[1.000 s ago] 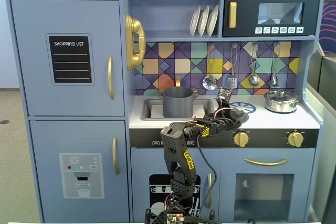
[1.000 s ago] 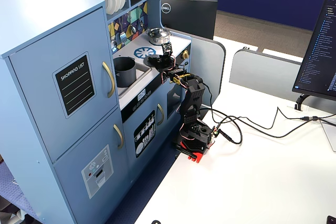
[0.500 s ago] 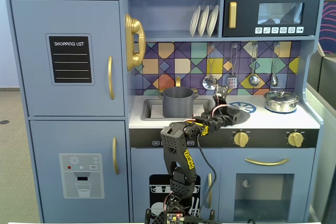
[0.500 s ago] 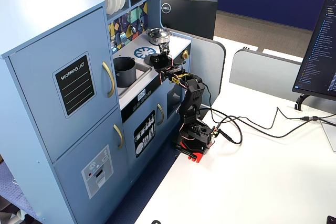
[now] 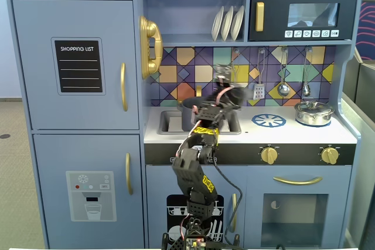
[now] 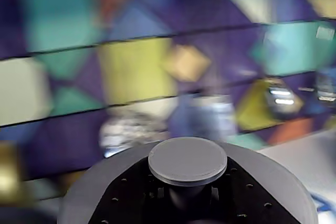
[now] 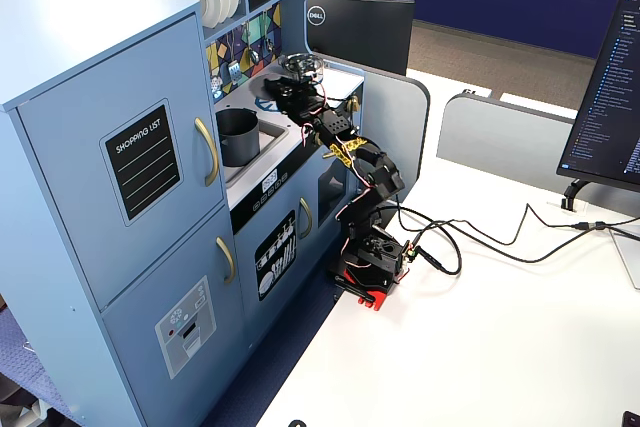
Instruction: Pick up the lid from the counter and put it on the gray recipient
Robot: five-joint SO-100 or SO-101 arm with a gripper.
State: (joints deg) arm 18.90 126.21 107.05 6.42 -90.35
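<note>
**Lid carried in the air, short of the pot**

Fingers (image 6: 131, 203) closed under the knob (image 6: 187, 160) of the gray lid (image 6: 273, 187), seen up close in the wrist view, disc riding level against the blurred tile backsplash (image 6: 131, 72). Gripper (image 5: 225, 95) raised above the counter (image 5: 304, 133) in a fixed view, with the lid (image 7: 272, 82) held clear of everything. Gray pot (image 7: 237, 137) standing open in the sink recess (image 5: 167, 122), lower and to the left of the lid in the angled fixed view. Likely risks from here: a lean grip on a small knob letting the disc tilt or slip; a descent off-centre catching the rim and leaving the lid cocked; a brush against the hanging utensils (image 5: 284, 89) nearby.
</note>
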